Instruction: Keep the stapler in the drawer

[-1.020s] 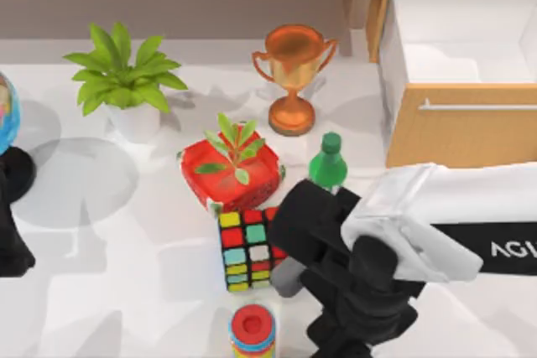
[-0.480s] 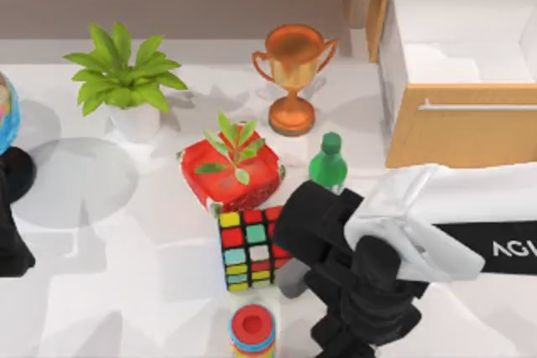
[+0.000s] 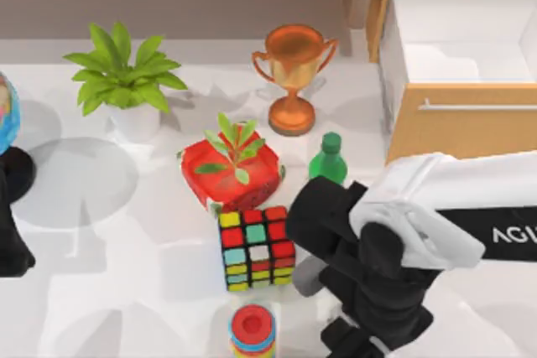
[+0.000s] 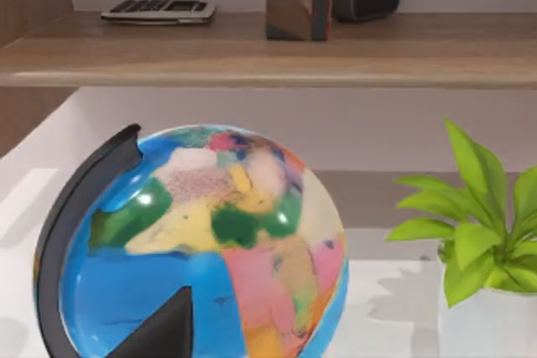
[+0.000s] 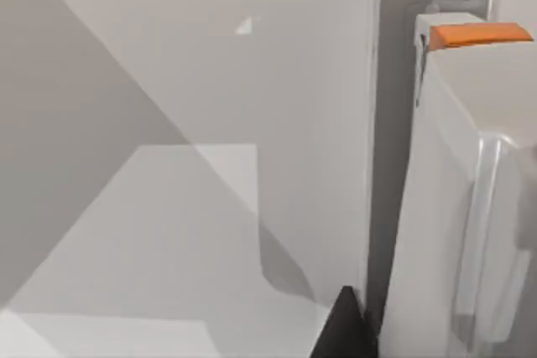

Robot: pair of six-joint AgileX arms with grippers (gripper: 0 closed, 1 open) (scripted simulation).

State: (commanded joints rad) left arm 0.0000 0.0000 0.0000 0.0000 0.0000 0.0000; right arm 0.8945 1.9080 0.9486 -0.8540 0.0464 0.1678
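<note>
White surface [image 3: 109, 291] all the way across, a wooden shelf [image 4: 268, 48] running along the back wall at 12 o'clock, and it is crowded out there: potted plant [image 3: 122, 73] at 10 o'clock, trophy [image 3: 294, 73] near 12, red box [image 3: 231, 173] in the middle, globe [image 4: 201, 249] out at 9 where the left arm [image 3: 10, 232] sits parked. The drawer [image 3: 453, 136] stands pulled open at 2 o'clock, white inside on show, nothing seen in it yet. The right claw [image 3: 361, 341] hangs low at 5 o'clock, and its wrist camera has a white bar with an orange tab right up close, which I take for the stapler [image 5: 453, 207]. Whether the claw is clamped on it, I cannot tell, and the same goes for the left one. Now the dangers. If the hold is shallow, a quick swing towards 2 o'clock could let the stapler slip out and land on the surface. The green bottle [image 3: 329, 161] stands just beside the arm's black wrist, right on the line to the drawer, so a low sweep would topple it. The Rubik's cube [image 3: 256, 249] and the ring stack [image 3: 252, 329] sit close on the 6 o'clock side, easy to clip. And coming in too low risks knocking the drawer's front edge instead of clearing it.
</note>
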